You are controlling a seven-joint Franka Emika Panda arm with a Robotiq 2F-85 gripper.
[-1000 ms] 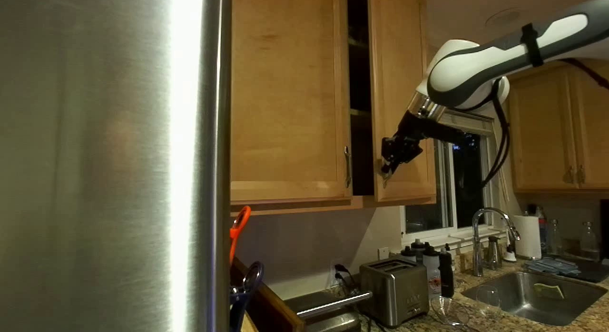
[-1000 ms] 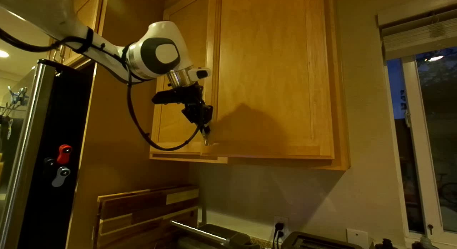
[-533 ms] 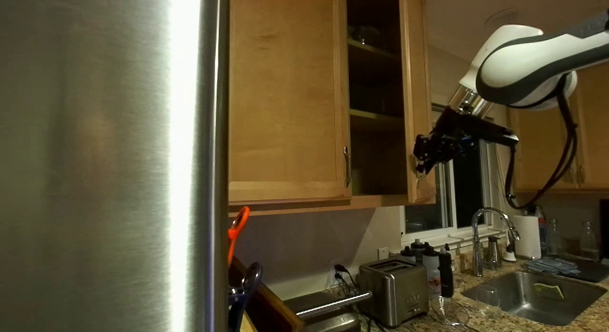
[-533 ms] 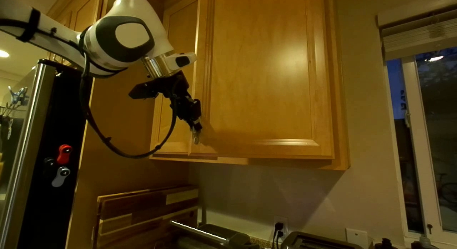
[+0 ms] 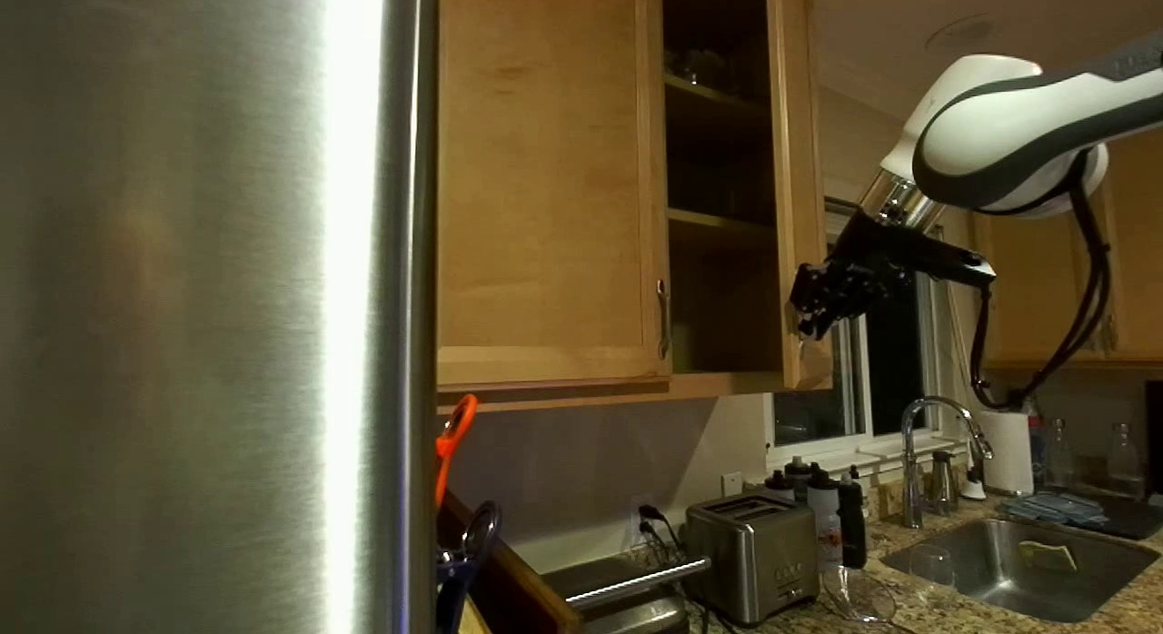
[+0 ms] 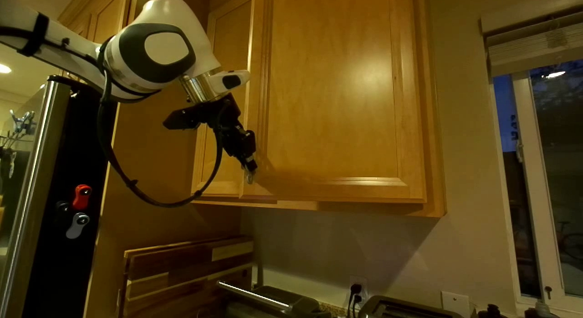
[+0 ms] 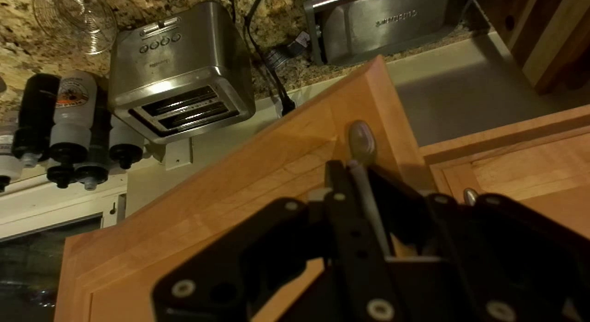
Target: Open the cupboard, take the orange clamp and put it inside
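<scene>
The orange clamp (image 5: pixel 445 446) (best guess from colour and shape) is down below the cupboard (image 5: pixel 545 207), poking out past the edge of the fridge (image 5: pixel 200 298). Long axis is close to upright, round loop end on top, leaning a bit right as seen in that exterior view. The bottom end is hidden, so can't say what it's standing in. There's a dark blue handle (image 5: pixel 461 575) just beside it. Also a red clip (image 6: pixel 81 200) on the fridge's side, but I doubt that's the one.

Step in hand looks like the opening part. One door (image 6: pixel 332 104) stands partway out, enough to show the shelves (image 5: pixel 718 222). The gripper (image 7: pixel 356 169) has its fingers (image 7: pixel 345 216) nearly together, one each side of the slim metal door handle (image 7: pixel 364 188), and it looks like a proper hold. Nothing else in there.

Next I'd maybe swing the door a touch wider, then spread the fingers and back straight off so it doesn't get dragged shut. After that, down to the clamp. Way below the door there's a toaster (image 5: pixel 750 557), some bottles and another metal appliance.
</scene>
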